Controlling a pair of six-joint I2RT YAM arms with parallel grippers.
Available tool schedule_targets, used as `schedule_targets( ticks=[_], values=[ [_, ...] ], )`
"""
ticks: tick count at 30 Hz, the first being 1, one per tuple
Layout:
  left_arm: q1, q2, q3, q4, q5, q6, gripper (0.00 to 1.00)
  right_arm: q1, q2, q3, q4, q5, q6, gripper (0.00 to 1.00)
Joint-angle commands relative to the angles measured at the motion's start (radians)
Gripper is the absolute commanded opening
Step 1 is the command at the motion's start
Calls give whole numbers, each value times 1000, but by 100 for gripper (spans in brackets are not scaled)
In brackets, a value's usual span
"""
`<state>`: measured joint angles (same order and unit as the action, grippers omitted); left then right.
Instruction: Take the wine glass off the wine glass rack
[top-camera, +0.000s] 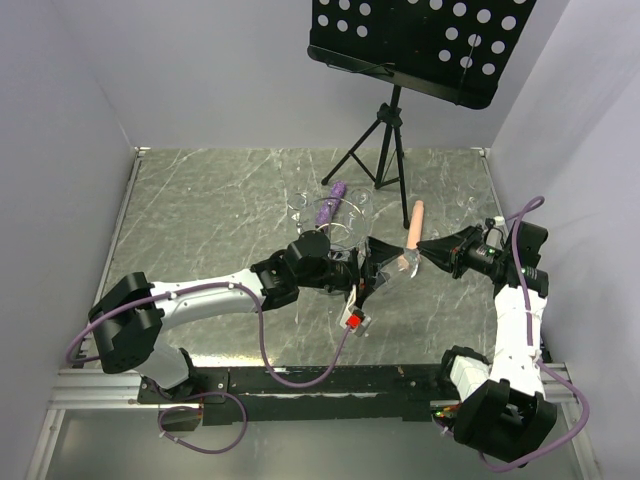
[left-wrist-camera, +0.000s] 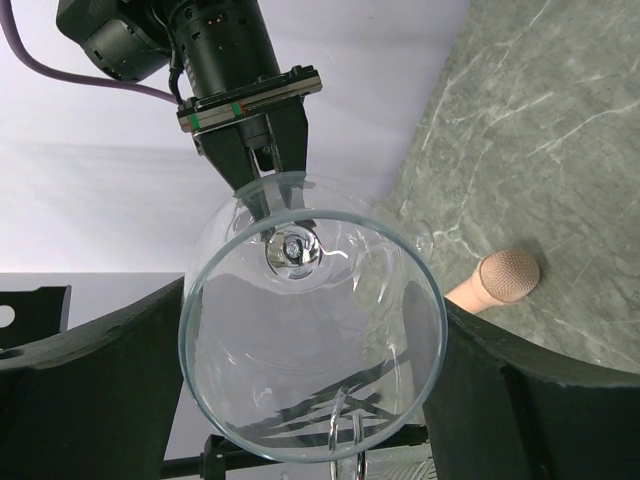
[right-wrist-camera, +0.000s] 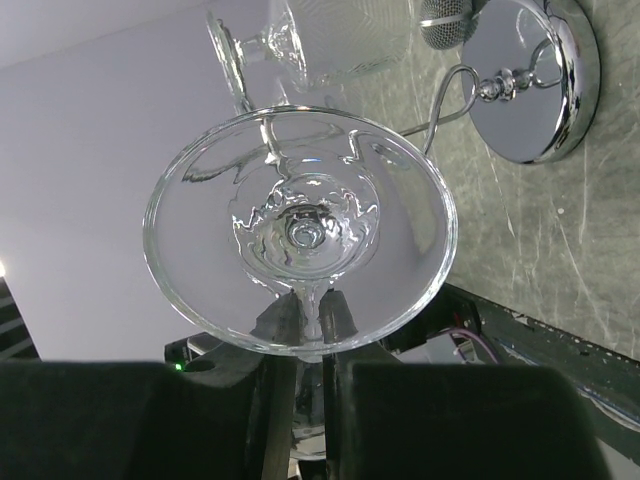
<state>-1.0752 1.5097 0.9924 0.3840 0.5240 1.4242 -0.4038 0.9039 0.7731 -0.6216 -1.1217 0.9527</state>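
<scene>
1. Nearest, the clear wine glass (left-wrist-camera: 300, 340) faces the left gripper (top-camera: 358, 270), whose wide fingers (left-wrist-camera: 90, 390) flank its bowl; grip unclear.
2. Its stem sits pinched in the narrow right gripper (left-wrist-camera: 270, 195).
3. Ahead of it, apart, stands the shiny chrome wire rack (right-wrist-camera: 545, 80).

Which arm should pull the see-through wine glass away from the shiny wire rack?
Probably right. The right tool pinches the stem of the clear wine glass, so it could draw it from the shiny chrome wire rack. The left tool's fingers just flank the bowl; grip unclear.
</scene>
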Motion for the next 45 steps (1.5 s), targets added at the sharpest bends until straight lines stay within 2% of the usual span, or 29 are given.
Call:
schedule_targets(
  ticks=[1,8,10,13,24,29,30,40,44,45],
  values=[
    [-6,-8,12,110,47,41,83,-4,-7,-11,-12,-3,0,0],
    [-6,-8,41,46,50,65,73,-4,0,-11,-18,22,-9,0],
    [-6,-5,54,39,47,77,67,-4,-5,-3,-27,34,-14,6],
    [-6,-3,51,53,51,78,63,-4,-16,0,-33,40,-22,7],
    [-6,-14,58,7,77,75,57,-6,-48,-26,-58,66,-54,60],
    [-8,-29,64,-74,68,32,55,-6,-53,-14,-87,79,-100,77],
    [-6,-34,69,-97,70,25,54,-6,-54,-11,-99,85,-117,100],
    [-6,-72,92,-279,70,-139,52,-43,-57,87,-300,174,-278,100],
    [-6,-46,159,-382,71,-228,52,-55,-60,127,-360,235,-339,100],
    [-6,-33,187,-449,74,-231,51,-59,-57,123,-362,234,-341,100]
  ],
)
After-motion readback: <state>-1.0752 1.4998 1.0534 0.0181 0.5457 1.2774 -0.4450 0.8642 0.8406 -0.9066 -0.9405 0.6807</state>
